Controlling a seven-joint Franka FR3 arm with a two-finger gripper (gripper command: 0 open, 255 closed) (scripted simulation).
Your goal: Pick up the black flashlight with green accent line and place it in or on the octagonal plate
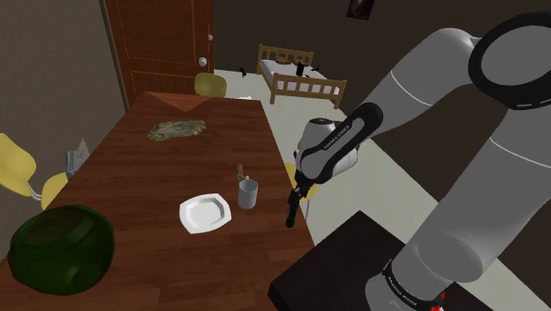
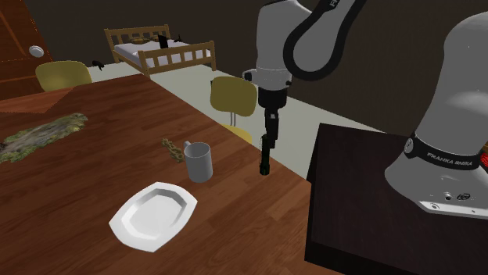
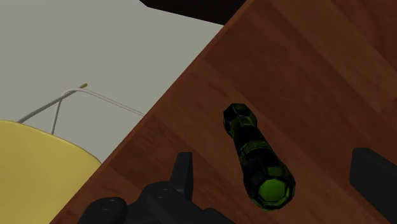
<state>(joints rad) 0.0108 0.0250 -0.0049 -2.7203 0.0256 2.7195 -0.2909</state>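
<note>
Tool (image 3: 278, 160) fingers apart, one flashlight (image 3: 257, 156) between them, one plate (image 2: 152, 215), one mug (image 2: 198, 162)

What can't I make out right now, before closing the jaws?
1. Exterior views: the flashlight merges with the black gripper; whether it rests on the table is unclear.
2. Wrist view: one jaw is cut off by the picture's edge.
3. The small brownish thing beside the mug: too small to identify.

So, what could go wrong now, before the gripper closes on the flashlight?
1. The flashlight seems to stand on end close to the edge of the table. A bump from the open gripper, whose fingers do not touch it, might tip it off.
2. The mug stands near the route to the plate; a low carry could strike it.
</note>
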